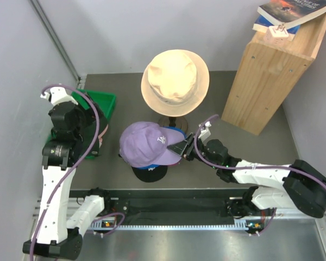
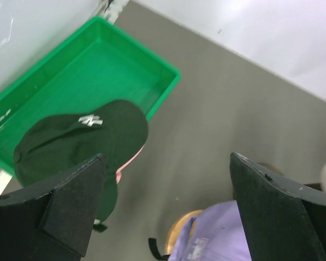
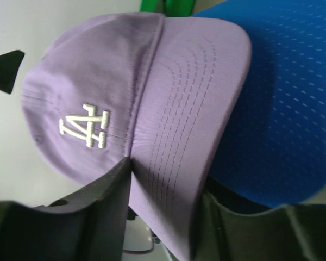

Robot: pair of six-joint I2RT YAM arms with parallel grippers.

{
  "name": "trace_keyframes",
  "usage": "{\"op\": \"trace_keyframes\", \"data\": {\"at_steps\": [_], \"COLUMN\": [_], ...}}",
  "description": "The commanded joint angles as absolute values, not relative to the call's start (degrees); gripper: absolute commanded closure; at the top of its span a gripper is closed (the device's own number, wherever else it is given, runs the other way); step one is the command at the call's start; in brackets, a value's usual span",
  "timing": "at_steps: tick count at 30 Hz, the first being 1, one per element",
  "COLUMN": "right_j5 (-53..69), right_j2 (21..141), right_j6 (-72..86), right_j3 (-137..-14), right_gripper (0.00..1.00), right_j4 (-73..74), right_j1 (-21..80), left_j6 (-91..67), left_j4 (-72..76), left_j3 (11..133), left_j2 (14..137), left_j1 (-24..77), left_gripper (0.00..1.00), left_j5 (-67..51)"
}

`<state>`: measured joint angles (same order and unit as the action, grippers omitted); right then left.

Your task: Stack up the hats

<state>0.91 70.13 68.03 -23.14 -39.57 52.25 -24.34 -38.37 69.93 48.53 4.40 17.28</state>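
Note:
A lavender cap (image 1: 145, 143) with a white logo lies on top of a blue cap (image 1: 177, 132) on a wooden head form (image 2: 182, 228) at the table's middle. My right gripper (image 1: 186, 145) is opening on the lavender cap's brim (image 3: 187, 136), with the blue cap (image 3: 285, 103) beside it in the right wrist view. A black cap (image 2: 81, 136) with a white logo lies in the green tray (image 2: 125, 60), a pink cap's edge (image 2: 131, 157) showing under it. My left gripper (image 2: 168, 217) is open and empty, above the floor between the tray and the lavender cap (image 2: 217, 239).
A beige bucket hat (image 1: 175, 81) sits on a stand behind the stack. A tall wooden box (image 1: 269, 76) with books on top stands at the back right. The green tray (image 1: 106, 103) is at the left, partly under my left arm.

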Motion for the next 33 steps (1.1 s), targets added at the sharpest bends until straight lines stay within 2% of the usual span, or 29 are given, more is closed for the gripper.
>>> {"op": "trace_keyframes", "data": {"at_steps": [1,2,6,10,13,19,26,33], "right_j5": [-2.9,-3.07,-5.35,-7.38,-10.19,-15.81,-16.53,-15.03], "right_j2": [67.42,66.46,64.25,61.71,59.78,54.16,48.61,45.71], "right_j6": [61.62,61.18,59.68,57.22,56.08,53.62,53.09,50.9], "right_j3": [-23.46,-23.73,-25.13,-27.24,-29.18,-32.87,-35.42,-39.98], "right_gripper": [0.54,0.48,0.37,0.2,0.12,0.06,0.06,0.06], "right_j4": [-29.46,-28.66,-24.27,-16.72,-9.95,-0.89,4.74,8.52], "right_j1": [50.98,50.98,50.8,50.27,49.84,48.08,42.81,37.71], "left_j6": [-24.52,-24.61,-24.0,-22.68,-22.06,-25.14,-21.36,-19.86], "left_j4": [-39.29,-39.29,-40.16,-42.8,-45.08,-49.66,-42.02,-33.76], "left_j3": [67.59,66.98,66.18,65.57,64.17,59.78,53.35,49.05], "left_j2": [47.81,47.64,48.16,49.22,50.27,51.94,52.99,55.28], "left_j1": [4.39,4.39,4.39,4.31,4.31,3.87,-4.99,-9.14], "left_gripper": [0.01,0.01,0.01,0.01,0.01,0.01,0.02,0.18], "left_j5": [18.9,18.9,19.86,22.23,25.22,37.96,33.23,34.02]}}
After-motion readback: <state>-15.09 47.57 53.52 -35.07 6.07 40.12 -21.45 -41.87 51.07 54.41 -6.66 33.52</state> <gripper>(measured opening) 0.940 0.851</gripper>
